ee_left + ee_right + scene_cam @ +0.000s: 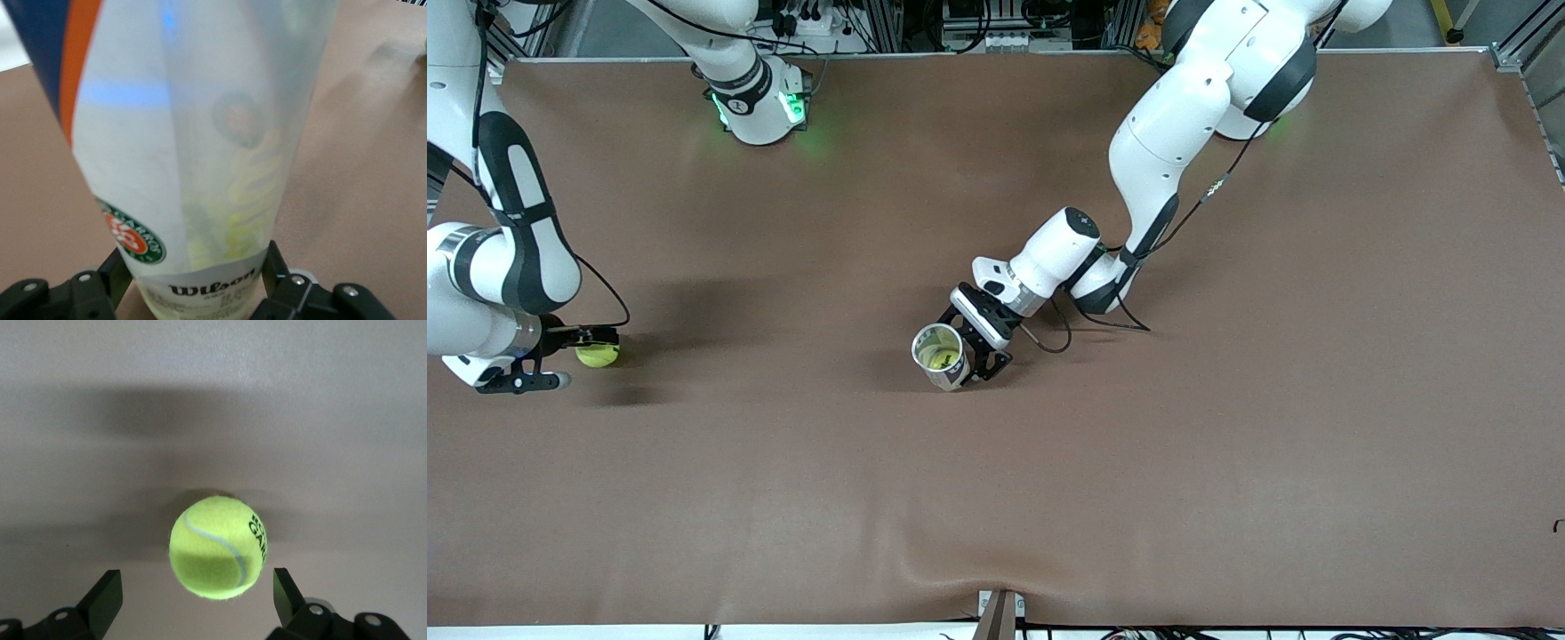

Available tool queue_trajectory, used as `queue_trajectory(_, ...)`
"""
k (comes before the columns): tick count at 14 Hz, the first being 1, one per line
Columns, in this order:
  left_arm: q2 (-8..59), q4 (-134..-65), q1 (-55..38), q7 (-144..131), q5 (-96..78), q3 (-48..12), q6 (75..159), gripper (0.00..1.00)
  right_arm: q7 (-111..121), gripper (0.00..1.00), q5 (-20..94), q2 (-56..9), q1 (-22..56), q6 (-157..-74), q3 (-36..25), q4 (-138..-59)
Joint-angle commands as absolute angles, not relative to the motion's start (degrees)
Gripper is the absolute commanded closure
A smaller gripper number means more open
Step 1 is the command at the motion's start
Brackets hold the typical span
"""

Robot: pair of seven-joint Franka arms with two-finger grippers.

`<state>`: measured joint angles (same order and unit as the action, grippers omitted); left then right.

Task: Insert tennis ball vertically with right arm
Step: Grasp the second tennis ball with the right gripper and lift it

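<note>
Brown matting is spreading under me in the front view, where my right gripper [560, 356] is hovering low beside the fuzzy yellow-green tennis ball [597, 355] at the right arm's end of the table. Mid-table, my left gripper [971, 351] is clamping the clear plastic ball can [941, 356], upright (one ball inside). Left wrist view: the can's printed wall [200, 153] is sitting between my fingers. Right wrist view: the ball [218, 547] is lying ahead of my wide-open jaws. I'm judging this the pickup; next I need to straddle and close.

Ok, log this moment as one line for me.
left pincer: shut on can, upright, ball inside | right pincer: open, near ball on table | insert: not yet done
</note>
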<state>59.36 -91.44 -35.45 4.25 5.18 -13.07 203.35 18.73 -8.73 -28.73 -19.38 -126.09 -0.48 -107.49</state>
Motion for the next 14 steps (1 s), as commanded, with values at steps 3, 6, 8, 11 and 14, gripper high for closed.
queue_trajectory(3, 58.36, -91.76, -35.68, 4.31, 5.1, -12.74, 203.82, 0.18, 20.74, 0.0, -10.02, -29.09, -21.44, -129.9, 0.44, -109.34)
queue_trajectory(6, 58.36, -91.76, -35.77, 4.31, 5.1, -12.74, 203.82, 0.18, 21.53, 0.0, -10.02, -29.71, -21.62, -129.99, 0.44, -109.34)
queue_trajectory(8, 58.36, -91.67, -35.77, 4.31, 5.1, -12.74, 203.82, 0.18, 23.45, 0.12, -10.02, -29.79, -21.8, -130.86, 0.44, -109.51)
queue_trajectory(11, 58.36, -91.67, -35.68, 4.31, 5.1, -12.74, 203.82, 0.18, 24.7, 0.24, -10.02, -30.41, -22.85, -131.92, 0.53, -109.69)
queue_trajectory(14, 58.36, -91.76, -35.77, 4.31, 5.1, -12.74, 203.82, 0.18, 24.78, 0.84, -10.02, -30.41, -22.76, -131.58, 0.53, -109.51)
